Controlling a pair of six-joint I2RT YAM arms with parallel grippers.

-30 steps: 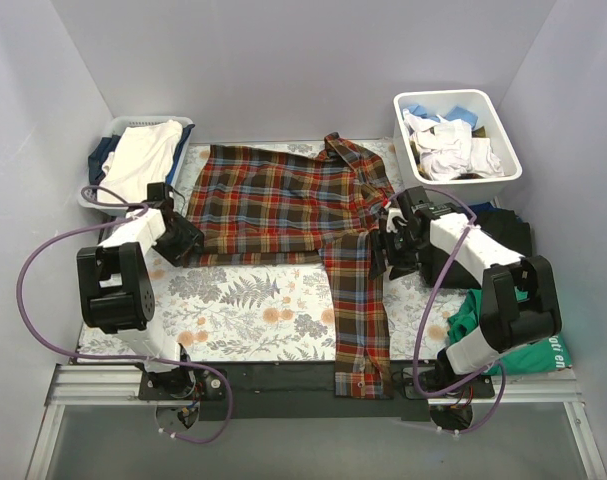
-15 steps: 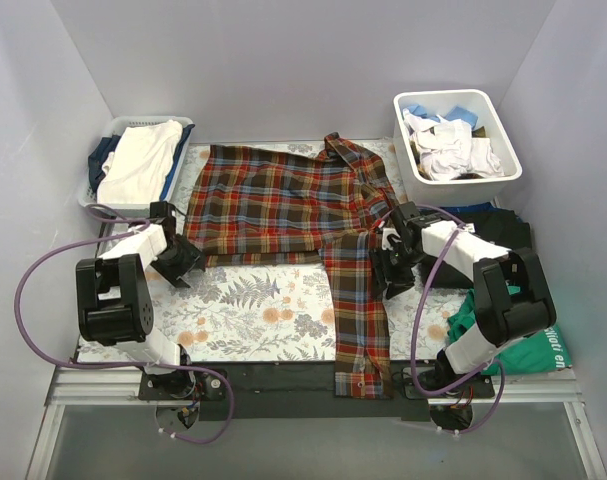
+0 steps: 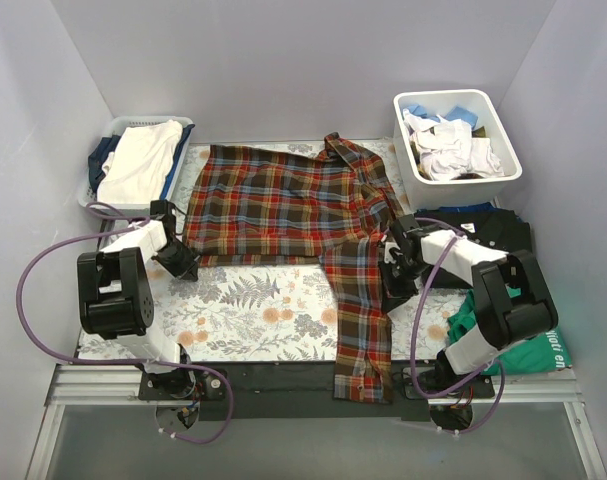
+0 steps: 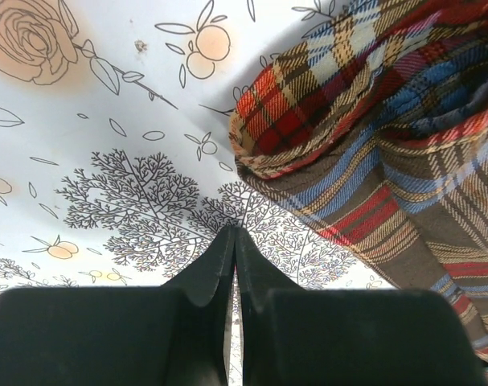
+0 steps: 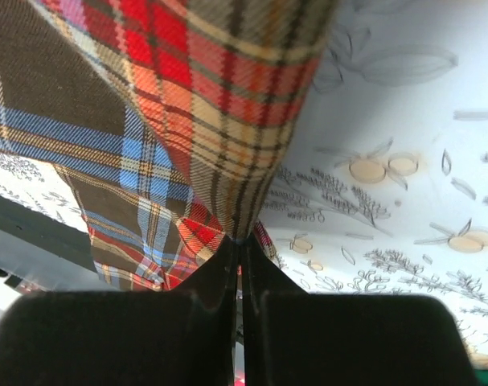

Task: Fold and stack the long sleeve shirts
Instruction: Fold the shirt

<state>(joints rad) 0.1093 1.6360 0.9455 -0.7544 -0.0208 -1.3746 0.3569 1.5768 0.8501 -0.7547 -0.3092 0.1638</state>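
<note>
Table (image 3: 253, 300) covered in a floral print cloth, with plain pale walls on three sides. Plaid shirt (image 3: 283, 205) lies spread flat across the upper middle of the top view, collar toward the right. One sleeve runs down the centre to the bottom edge of the table. White bin (image 3: 510, 172) of white and blue clothes sits upper right, and a basket (image 3: 88, 196) with a white garment upper left. Black folded garments (image 3: 498, 225) are at right of centre, a green garment (image 3: 533, 350) at lower right.

The top view gives the layout only; finger gaps can't be read there. In the left wrist view, the left end effector (image 4: 234, 235) has its fingers pressed together with nothing between them. Its tips are over the print, just beside the shirt's hem corner. In the right wrist view, the right end effector (image 5: 240, 241) has its fingers together, clamped on a fold of plaid cloth that rises from the tips.
</note>
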